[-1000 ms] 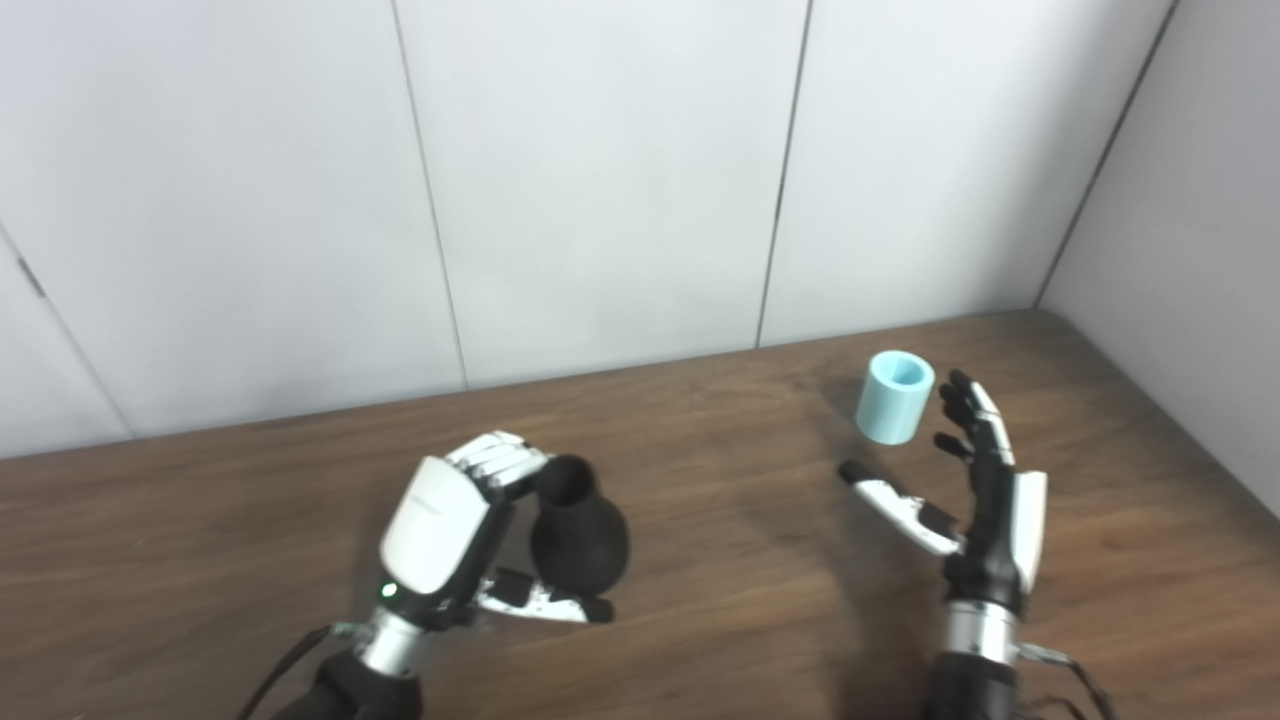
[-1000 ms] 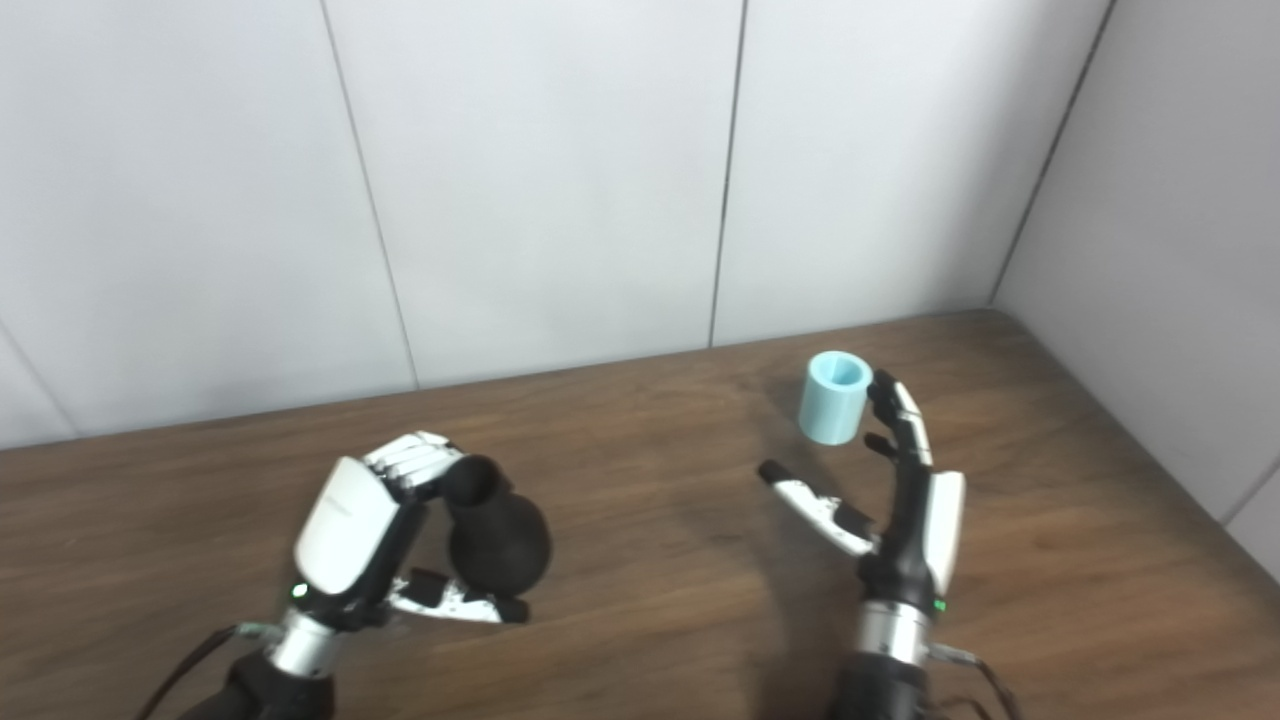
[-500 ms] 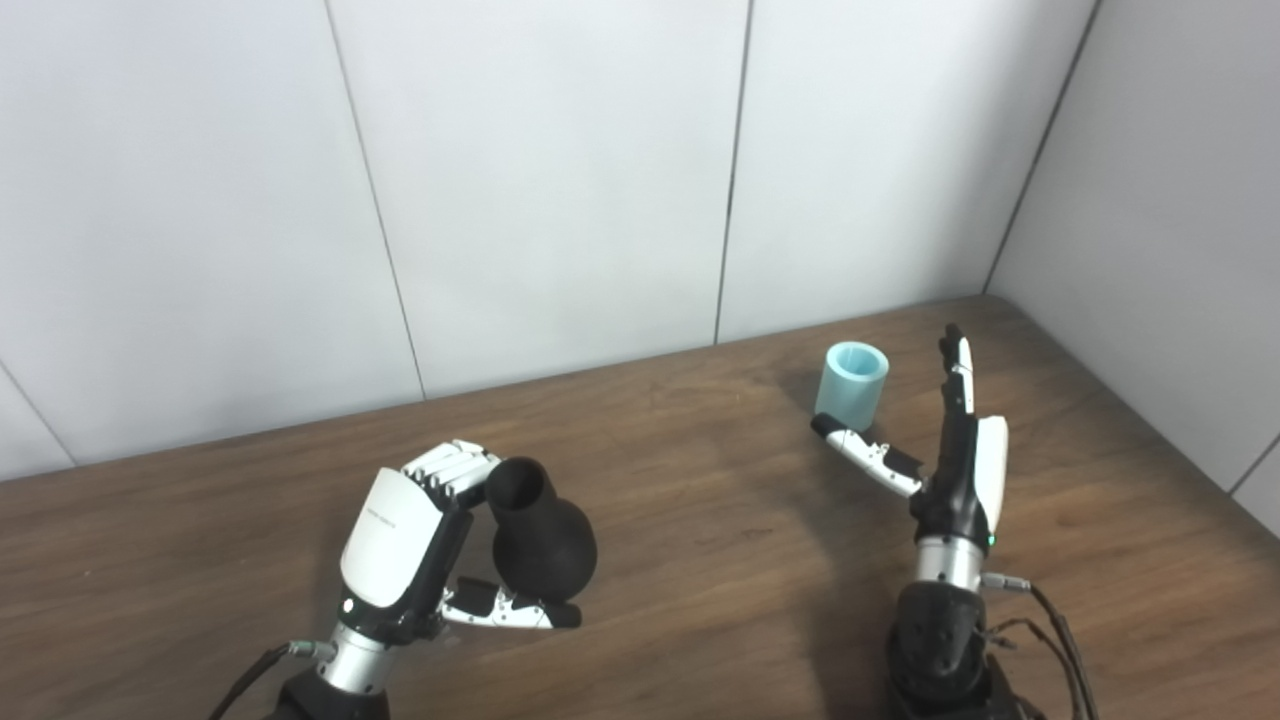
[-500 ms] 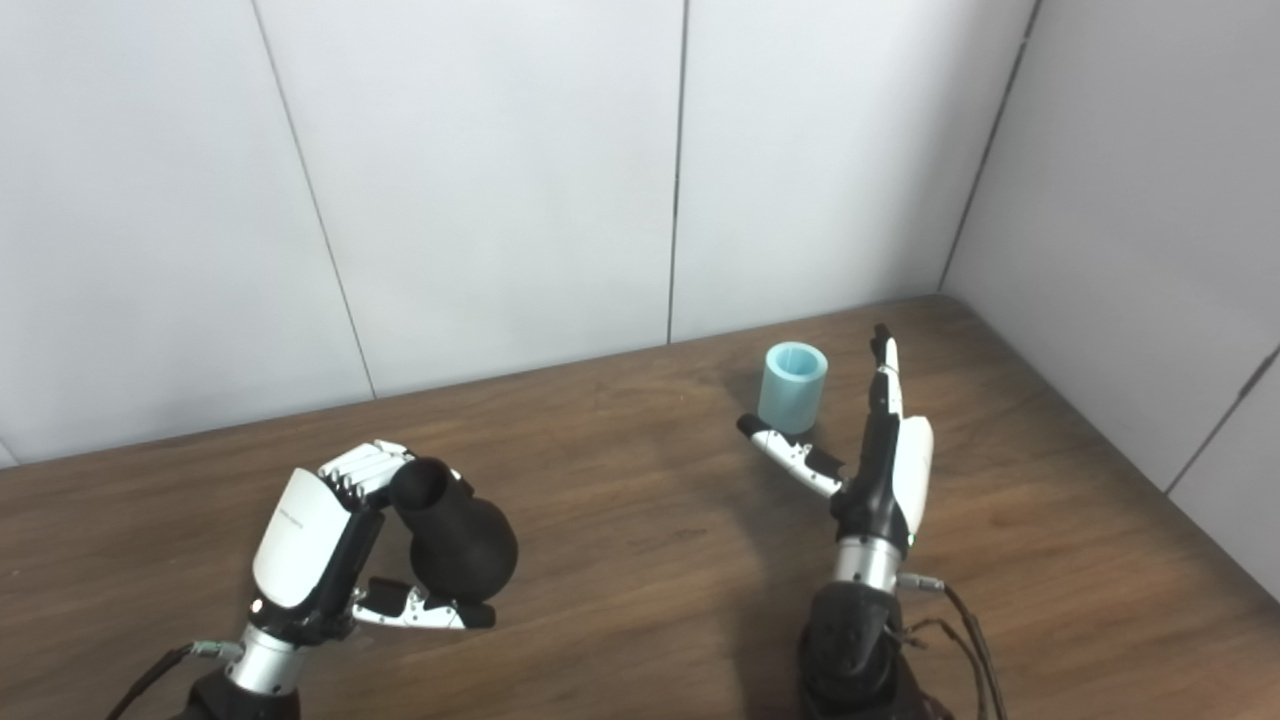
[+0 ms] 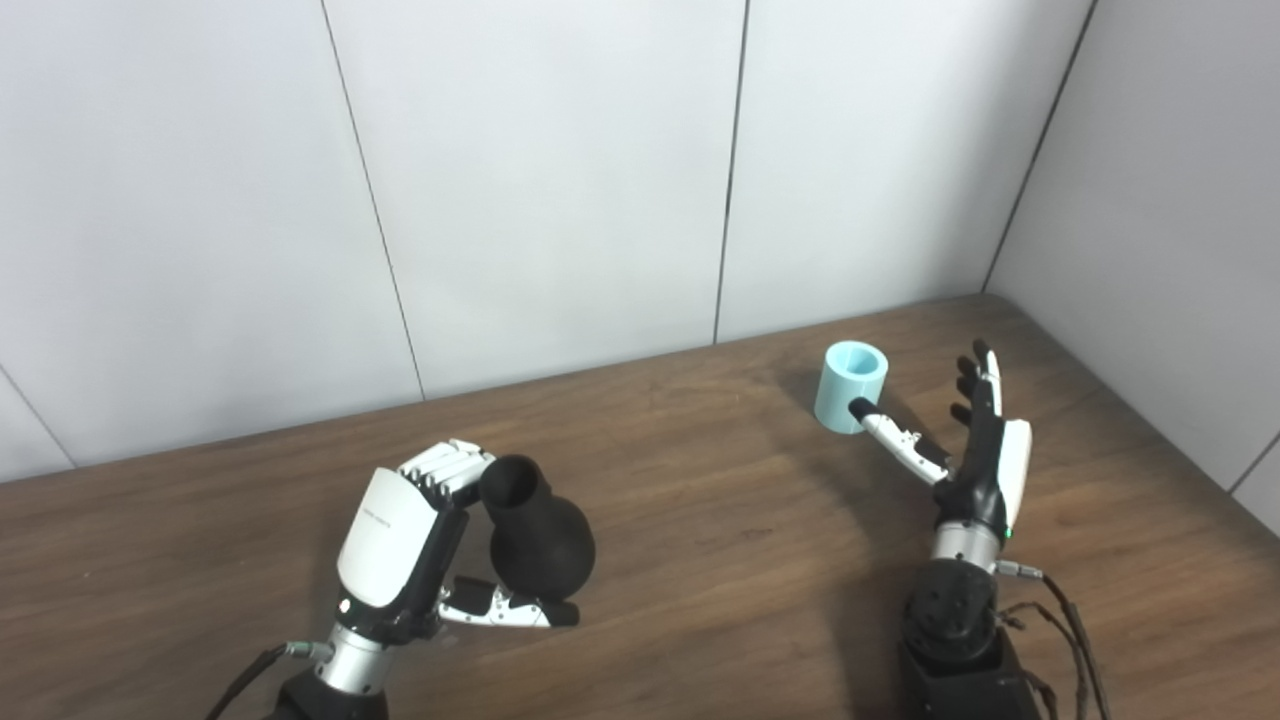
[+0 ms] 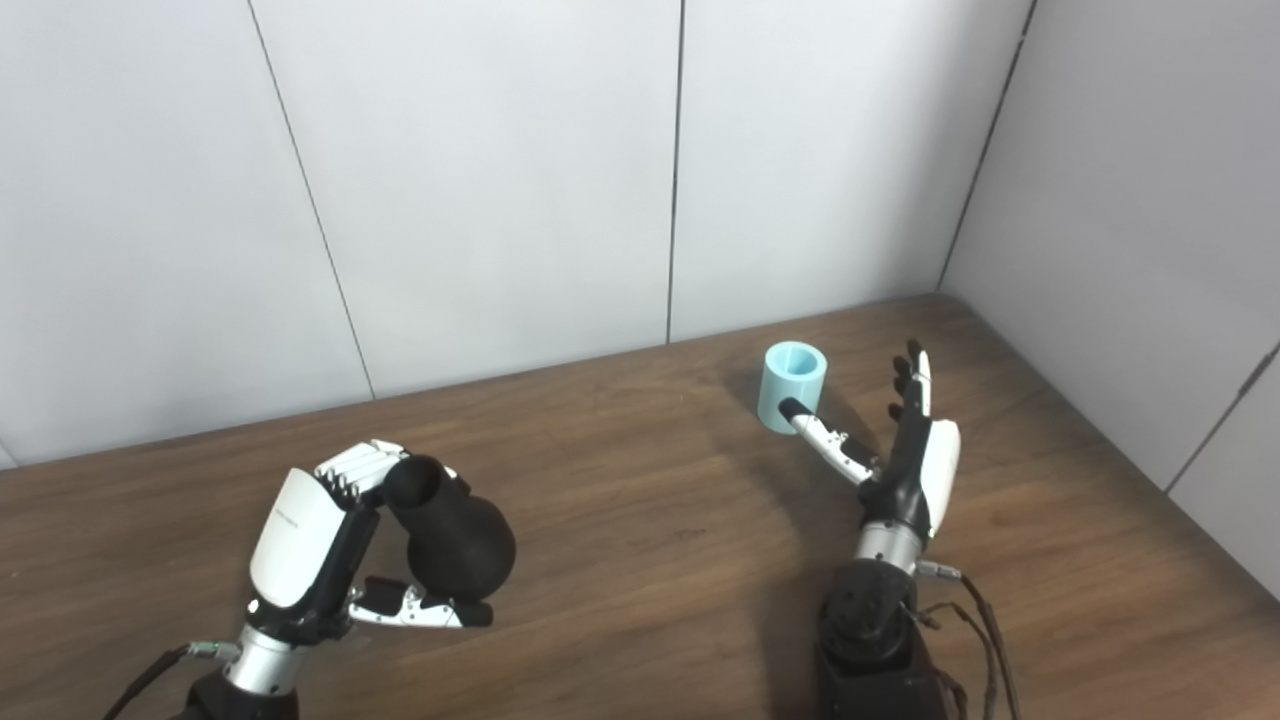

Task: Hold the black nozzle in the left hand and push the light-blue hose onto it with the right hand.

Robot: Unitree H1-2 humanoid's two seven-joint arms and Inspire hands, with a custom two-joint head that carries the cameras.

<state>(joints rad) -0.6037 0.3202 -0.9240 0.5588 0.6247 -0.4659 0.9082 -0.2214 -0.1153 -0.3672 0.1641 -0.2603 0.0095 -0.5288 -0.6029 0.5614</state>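
My left hand (image 5: 405, 545) grasps the black nozzle (image 5: 535, 530) at near left, mouth up. My right hand (image 5: 975, 455) is spread, thumb tip against the upright light-blue hose (image 5: 850, 385) on the far-right table (image 5: 700, 520).

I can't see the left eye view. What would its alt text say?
A robot's left hand grips a black nozzle above a brown wooden table. Its open right hand reaches toward an upright light-blue hose piece, thumb tip at its side. Plain white wall panels stand behind.
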